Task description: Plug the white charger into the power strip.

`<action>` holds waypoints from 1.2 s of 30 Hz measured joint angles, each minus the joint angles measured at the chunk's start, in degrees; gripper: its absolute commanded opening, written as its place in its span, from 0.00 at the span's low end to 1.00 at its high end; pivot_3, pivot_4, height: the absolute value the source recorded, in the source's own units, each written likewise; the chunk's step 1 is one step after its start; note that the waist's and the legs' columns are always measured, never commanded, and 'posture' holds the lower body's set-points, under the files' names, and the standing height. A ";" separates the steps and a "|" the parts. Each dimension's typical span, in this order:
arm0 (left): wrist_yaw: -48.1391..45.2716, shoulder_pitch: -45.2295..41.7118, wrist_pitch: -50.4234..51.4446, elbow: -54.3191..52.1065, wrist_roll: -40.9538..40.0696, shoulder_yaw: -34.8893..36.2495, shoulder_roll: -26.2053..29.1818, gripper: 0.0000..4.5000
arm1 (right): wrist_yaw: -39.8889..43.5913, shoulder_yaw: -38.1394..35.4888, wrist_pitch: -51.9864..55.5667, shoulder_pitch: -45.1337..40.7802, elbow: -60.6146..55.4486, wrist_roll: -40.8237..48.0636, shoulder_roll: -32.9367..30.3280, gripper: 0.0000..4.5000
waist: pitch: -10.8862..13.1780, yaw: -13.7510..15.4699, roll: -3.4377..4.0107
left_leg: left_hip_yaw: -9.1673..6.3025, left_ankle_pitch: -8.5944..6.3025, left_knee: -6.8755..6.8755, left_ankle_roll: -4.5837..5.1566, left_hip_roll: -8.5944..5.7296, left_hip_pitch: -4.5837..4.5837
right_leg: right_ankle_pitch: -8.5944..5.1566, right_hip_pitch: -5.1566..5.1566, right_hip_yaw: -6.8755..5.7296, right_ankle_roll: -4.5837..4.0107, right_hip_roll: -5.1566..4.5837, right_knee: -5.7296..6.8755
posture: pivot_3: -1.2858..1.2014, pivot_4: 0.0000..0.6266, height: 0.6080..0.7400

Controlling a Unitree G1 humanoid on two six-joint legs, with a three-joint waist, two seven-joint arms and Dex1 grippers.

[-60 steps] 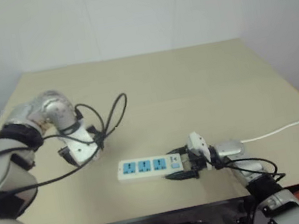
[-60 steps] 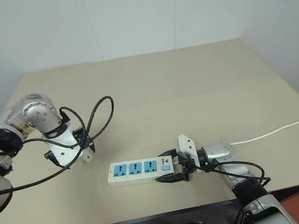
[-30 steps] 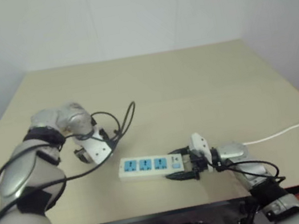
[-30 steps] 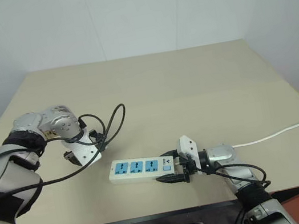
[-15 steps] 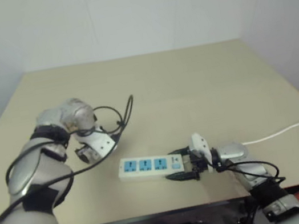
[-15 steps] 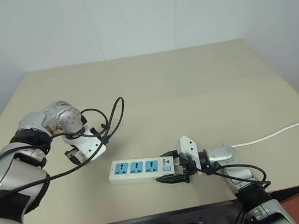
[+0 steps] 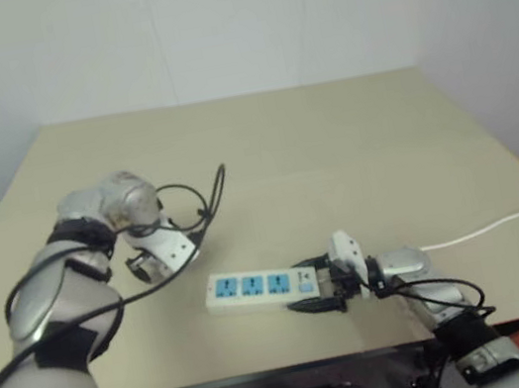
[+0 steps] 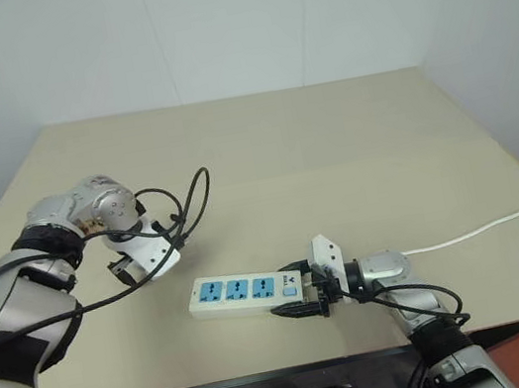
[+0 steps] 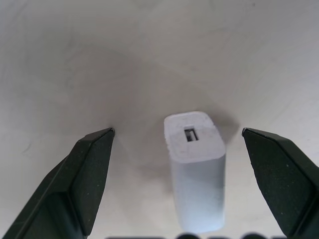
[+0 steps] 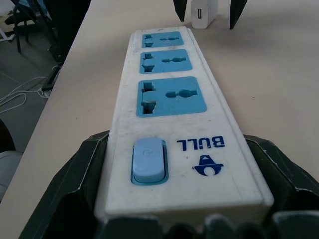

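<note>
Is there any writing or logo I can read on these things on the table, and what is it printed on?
"BULL": blue letters on the power strip, beside its end switch, seen upside down in the right wrist view.
A small blue logo sits next to the word; it is a picture, not text.
The white charger shows no writing.

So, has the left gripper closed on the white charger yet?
No, the left gripper is open, its fingers standing clear on either side of the white charger.
</note>
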 measured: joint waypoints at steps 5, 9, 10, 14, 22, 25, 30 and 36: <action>-0.69 0.61 -0.13 -0.97 -0.01 0.62 0.00 0.57 | -0.05 0.00 0.12 0.00 0.00 0.04 0.01 0.76 | 0.00 -0.04 0.00 | 0.00 0.00 0.00 0.00 0.00 0.00 | 0.00 0.00 0.00 0.00 0.00 0.00 | 0.52 0.24 1.00; -0.92 0.94 -0.11 -1.38 -0.01 0.96 0.00 0.30 | -0.17 0.00 0.13 0.00 0.00 0.04 0.01 0.76 | 0.00 -0.07 0.00 | 0.00 0.00 0.00 0.00 0.00 0.01 | 0.00 0.00 0.01 0.00 0.00 0.01 | 0.52 0.24 1.00; -0.99 0.99 -0.09 -1.42 -0.01 1.04 0.00 0.23 | -0.21 0.00 0.13 0.00 0.00 0.04 0.01 0.76 | 0.00 -0.08 0.00 | 0.00 0.00 0.00 0.00 0.00 0.01 | 0.00 0.00 0.01 0.00 0.00 0.01 | 0.52 0.24 1.00; -2.30 1.31 -0.22 -1.60 -0.87 1.70 0.03 0.23 | -0.26 0.00 0.15 0.00 0.00 0.04 0.01 0.76 | 0.00 -0.09 0.00 | 0.01 0.00 0.00 0.00 0.00 0.01 | 0.00 0.00 0.01 0.00 0.00 0.00 | 0.52 0.24 1.00; -5.40 2.22 -0.42 -2.34 -14.60 12.48 -0.76 0.23 | -0.16 -0.01 0.18 -0.02 0.00 0.08 0.00 0.76 | 0.00 -0.04 0.00 | -0.03 0.00 0.03 0.00 0.01 -0.03 | 0.00 -0.01 -0.01 0.00 -0.01 0.01 | 0.52 0.24 1.00; -4.65 2.84 2.35 -4.70 -23.01 19.83 -2.30 0.23 | -0.18 -0.01 0.18 -0.03 0.01 0.08 0.03 0.76 | 0.00 -0.05 0.00 | -0.08 0.00 0.04 0.00 0.01 -0.03 | 0.01 -0.01 -0.03 0.00 -0.02 0.03 | 0.52 0.24 1.00; -2.32 5.00 16.85 -11.78 -37.55 31.45 -7.04 0.23 | 0.06 0.08 -0.60 -0.97 1.77 -0.25 1.08 0.76 | 0.00 -0.38 0.00 | -0.21 0.00 0.12 0.00 0.02 -0.04 | 0.02 -0.01 -0.03 0.02 0.01 0.07 | 0.52 0.24 1.00; 0.57 13.30 41.84 -33.29 -50.00 38.24 -7.86 0.23 | 2.64 1.11 -8.45 -3.72 7.99 -1.77 2.31 0.76 | 0.00 -1.63 0.01 | -0.45 0.01 0.13 -0.01 0.01 0.05 | 0.03 0.04 0.04 0.04 0.02 0.11 | 0.52 0.24 1.00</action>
